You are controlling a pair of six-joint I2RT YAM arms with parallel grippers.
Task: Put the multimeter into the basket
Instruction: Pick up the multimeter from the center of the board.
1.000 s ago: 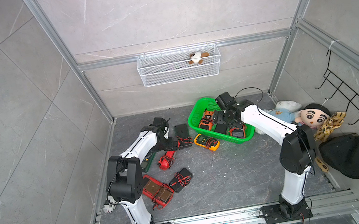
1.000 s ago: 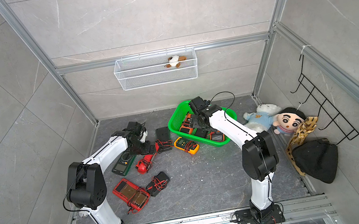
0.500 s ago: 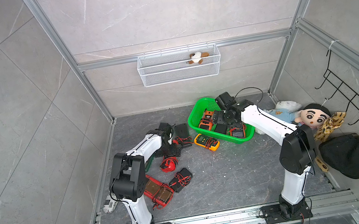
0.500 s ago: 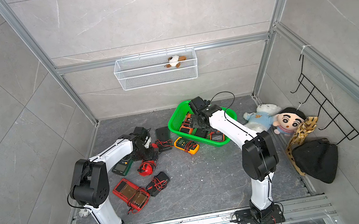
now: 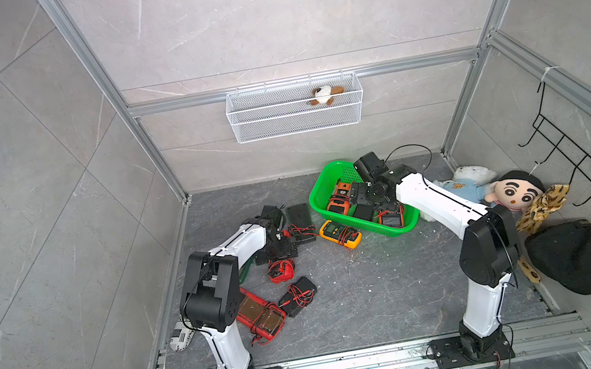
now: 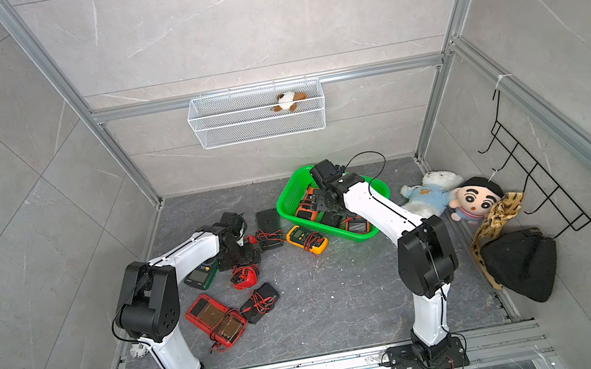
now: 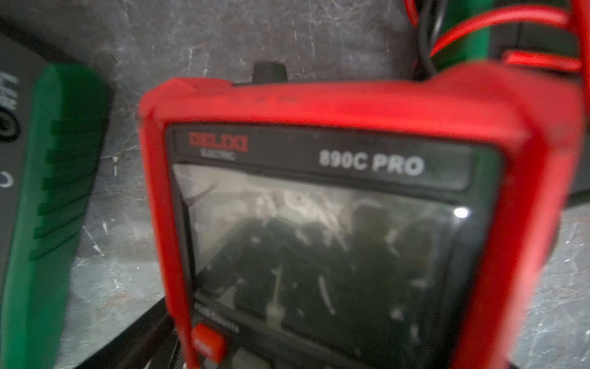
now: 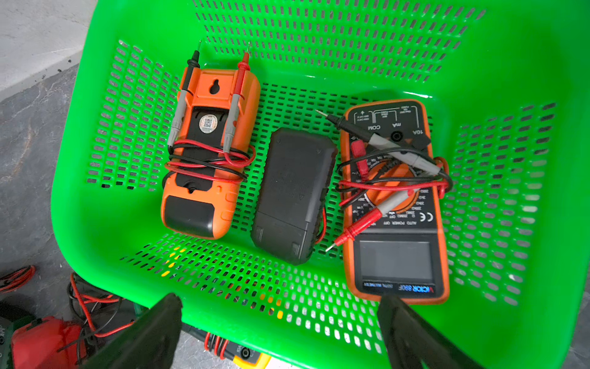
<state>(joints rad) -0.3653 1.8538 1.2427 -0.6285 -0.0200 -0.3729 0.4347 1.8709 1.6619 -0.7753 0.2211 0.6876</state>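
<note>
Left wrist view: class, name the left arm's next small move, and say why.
Probably lower the left gripper and close it on the red multimeter. Its jaws look open, and the meter fills the wrist view right beneath it, lying on the floor outside the green basket, which holds other meters.

Large grey marble-look tiles with pale veins clad the walls [image 5: 277,14], set in a frame of aluminium profiles [image 5: 171,104]. The floor [image 5: 366,303] is dark grey stone, flecked with white scuffs. A white wire-mesh basket [image 5: 295,120] hangs on the back wall, and on the side wall a black wire rack [image 5: 590,160]. An aluminium rail [image 5: 356,362] runs along the front edge. The light is even and soft, with faint shadows.
</note>
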